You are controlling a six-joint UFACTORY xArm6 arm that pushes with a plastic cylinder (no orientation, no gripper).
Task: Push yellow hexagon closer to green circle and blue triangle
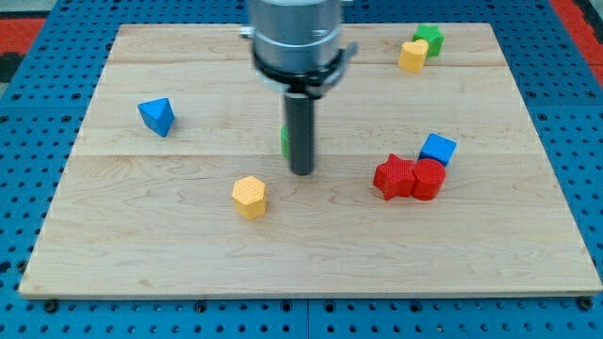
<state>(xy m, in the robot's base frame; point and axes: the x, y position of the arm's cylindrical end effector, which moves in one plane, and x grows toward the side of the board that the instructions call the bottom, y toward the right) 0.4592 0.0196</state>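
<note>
The yellow hexagon (250, 197) lies left of the board's middle, toward the view's bottom. The blue triangle (156, 116) lies at the view's left. The green circle (284, 141) is mostly hidden behind my rod; only a green sliver shows at the rod's left edge. My tip (301, 171) rests on the board just to the right of and below that green sliver, and up and to the right of the yellow hexagon, apart from it.
A red star-like block (394, 176) and a red cylinder (429, 179) touch at the view's right, with a blue cube (438, 149) just above them. A yellow heart (412, 56) and a green block (430, 39) sit at the top right. The wooden board (311, 264) lies on a blue pegboard.
</note>
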